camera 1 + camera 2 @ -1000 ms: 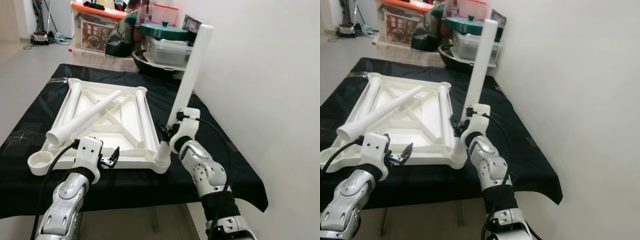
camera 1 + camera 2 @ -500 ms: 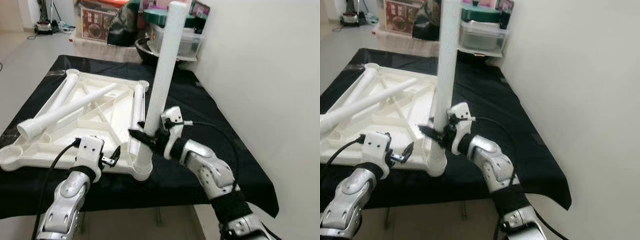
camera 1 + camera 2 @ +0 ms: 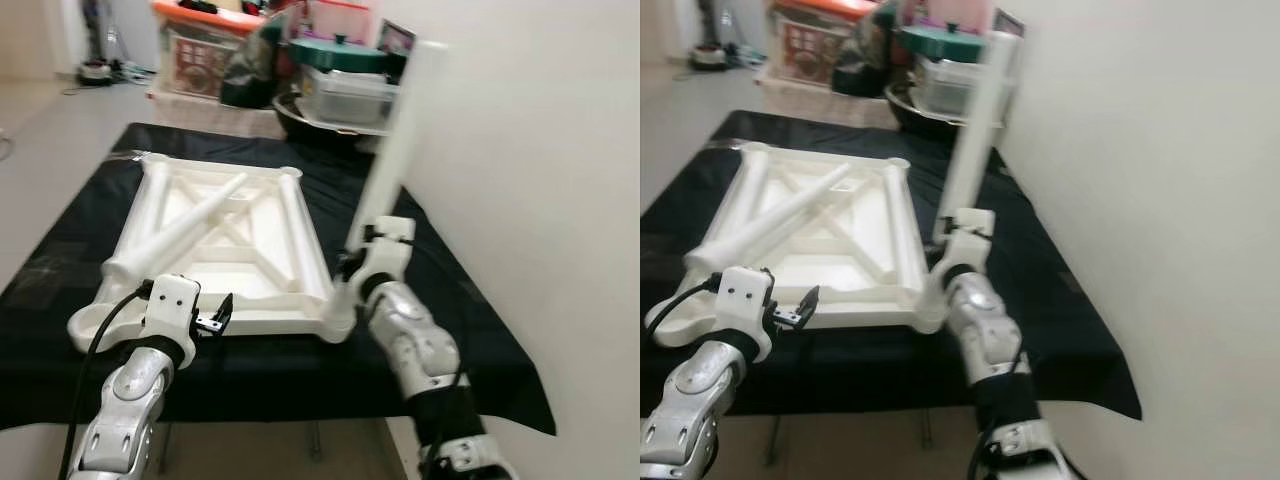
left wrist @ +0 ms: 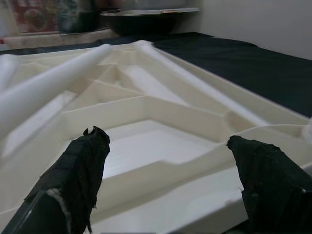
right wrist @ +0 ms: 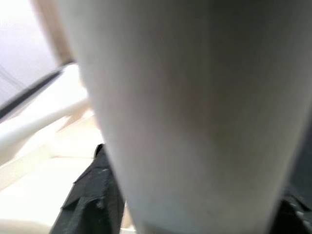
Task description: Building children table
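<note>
The white children's table top (image 3: 225,265) lies upside down on a black-covered table (image 3: 450,300). A loose white leg (image 3: 180,232) rests slantwise across it. A second white leg (image 3: 395,140) stands in the near right corner socket (image 3: 338,322), leaning slightly right. My right gripper (image 3: 355,265) is shut on this leg just above the socket; the leg (image 5: 185,122) is pressed close in the right wrist view, beside a black finger (image 5: 92,204). My left gripper (image 3: 222,315) hovers open at the top's front edge, fingers (image 4: 80,175) spread wide with nothing between them.
Storage boxes, a green-lidded container (image 3: 340,90) and bags crowd the far end of the table. A white wall (image 3: 540,200) runs close along the right. Bare floor (image 3: 40,150) lies to the left. The near left socket (image 3: 92,325) holds no leg.
The whole view has swung and drawn back. My right wrist has turned on the standing leg, which leans right again; its foot stays in the socket. The left gripper is unchanged.
</note>
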### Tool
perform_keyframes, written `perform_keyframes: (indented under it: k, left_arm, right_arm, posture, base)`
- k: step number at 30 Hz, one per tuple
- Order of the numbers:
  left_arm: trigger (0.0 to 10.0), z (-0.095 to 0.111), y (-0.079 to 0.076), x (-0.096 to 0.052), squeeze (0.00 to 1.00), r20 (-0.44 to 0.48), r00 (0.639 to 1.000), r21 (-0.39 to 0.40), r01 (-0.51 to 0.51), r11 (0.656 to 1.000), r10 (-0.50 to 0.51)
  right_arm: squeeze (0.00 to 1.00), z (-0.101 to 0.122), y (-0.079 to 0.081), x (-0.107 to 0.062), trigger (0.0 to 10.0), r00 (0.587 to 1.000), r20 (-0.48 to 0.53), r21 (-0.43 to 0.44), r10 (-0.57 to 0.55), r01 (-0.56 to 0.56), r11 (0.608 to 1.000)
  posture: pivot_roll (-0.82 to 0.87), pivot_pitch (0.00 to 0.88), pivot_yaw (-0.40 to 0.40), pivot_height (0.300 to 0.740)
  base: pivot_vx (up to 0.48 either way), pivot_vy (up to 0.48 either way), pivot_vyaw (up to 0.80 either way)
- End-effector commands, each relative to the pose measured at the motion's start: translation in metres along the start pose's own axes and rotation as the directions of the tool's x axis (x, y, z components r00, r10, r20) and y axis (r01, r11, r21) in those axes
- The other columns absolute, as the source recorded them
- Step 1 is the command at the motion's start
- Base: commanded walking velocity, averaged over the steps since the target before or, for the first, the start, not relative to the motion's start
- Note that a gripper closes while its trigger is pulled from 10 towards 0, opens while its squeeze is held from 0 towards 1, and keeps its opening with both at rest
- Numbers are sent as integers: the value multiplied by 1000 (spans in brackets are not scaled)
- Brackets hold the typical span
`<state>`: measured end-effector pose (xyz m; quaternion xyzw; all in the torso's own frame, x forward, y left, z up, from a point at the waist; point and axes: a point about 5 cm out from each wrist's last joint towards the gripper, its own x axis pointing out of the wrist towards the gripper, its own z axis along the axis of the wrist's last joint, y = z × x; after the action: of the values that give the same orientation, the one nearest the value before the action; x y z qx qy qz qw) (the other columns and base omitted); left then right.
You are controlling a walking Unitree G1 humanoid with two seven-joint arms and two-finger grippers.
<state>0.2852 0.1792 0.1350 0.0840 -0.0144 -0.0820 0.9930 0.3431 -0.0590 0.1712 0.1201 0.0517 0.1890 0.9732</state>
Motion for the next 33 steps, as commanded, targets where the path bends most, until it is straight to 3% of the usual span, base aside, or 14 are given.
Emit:
perform_keyframes:
  k: [1, 2, 3, 10, 13, 14, 16, 20, 22, 25, 26, 27, 32, 33]
  left_arm:
    - [10000, -2, -2, 0, 0, -2, 1000, -8, 4, 1000, -4]
    - [10000, -2, -2, 0, 0, -2, 1000, -8, 4, 1000, -4]
    - [10000, -2, -2, 1, 0, -1, 1000, -8, 3, 1000, -3]
    - [10000, -2, -3, 1, 0, 0, 1000, -10, 4, 1000, -4]
    - [10000, -2, -3, 1, 0, 0, 1000, -10, 4, 1000, -4]
    - [10000, -2, -3, 1, 0, 1, 1000, -10, 3, 1000, -3]
    - [10000, -2, -3, 1, 0, 1, 1000, -10, 2, 1000, -2]
    - [10000, -2, -3, 1, 0, 0, 1000, -9, -1, 1000, 1]
    - [10000, -2, -2, 0, 0, -1, 1000, -7, -1, 1000, 1]
    - [10000, -2, -2, 0, 0, -2, 1000, -5, 2, 1000, -2]
    - [10000, -2, -1, 0, 0, -3, 1000, -4, 3, 1000, -3]
    - [10000, -2, -1, 0, 0, -3, 1000, -4, 3, 1000, -3]
    - [10000, -2, 0, 1, 0, -4, 1000, -2, 4, 1000, -4]
    - [10000, -2, 0, 1, 0, -4, 1000, -2, 4, 1000, -4]
  right_arm:
    - [1000, 1, 6, 2, 10000, 999, -7, -17, 52, -52, 999]
    - [1000, 1, 6, 2, 10000, 999, -7, -17, 52, -52, 999]
    - [0, 13, 14, 2, 10000, 962, 12, -3, 272, -272, 962]
    - [0, 18, 24, -19, 10000, 778, -55, -109, 626, -627, 771]
    - [0, 10, 17, -16, 10000, 791, -102, -116, 603, -612, 782]
    - [0, 6, 11, -9, 1373, 837, -118, -108, 535, -546, 831]
    - [0, 2, -2, 3, 0, 917, -133, -92, 377, -390, 916]
    - [0, 0, -38, 15, 0, 993, -110, -7, -37, 36, 999]
    - [0, -5, -61, 10, 0, 950, -109, 39, -292, 297, 954]
    - [0, -8, -60, 0, 0, 923, -98, 39, -372, 377, 925]
    - [0, -9, -52, -2, 980, 935, -95, 41, -342, 347, 937]
    - [0, -6, -38, -2, 10000, 959, -60, 26, -276, 278, 960]
    - [0, 3, -1, -2, 10000, 1000, 23, 48, -16, 15, 999]
    - [1000, 6, 3, -1, 10000, 998, 50, 56, 31, -34, 998]
  posture:
    - [184, 0, -234, 740]
    - [184, 0, -234, 740]
    - [186, 0, -238, 740]
    - [180, 0, -235, 740]
    - [180, 0, -237, 740]
    - [180, 0, -237, 740]
    - [185, 0, -243, 740]
    - [185, 0, -243, 740]
    - [189, 0, -237, 740]
    - [186, 0, -230, 740]
    - [185, 0, -229, 740]
    - [182, 0, -225, 740]
    - [179, 0, -222, 740]
    - [181, 0, -222, 740]
  base:
    - [0, 0, 0]
    - [0, 0, 0]
    - [0, 0, 0]
    - [0, 0, 0]
    - [0, 0, 0]
    - [0, 0, 0]
    - [0, 0, 0]
    - [0, 0, 0]
    - [0, 0, 0]
    - [0, 0, 0]
    - [0, 0, 0]
    - [0, 0, 0]
    - [0, 0, 0]
    - [0, 0, 0]
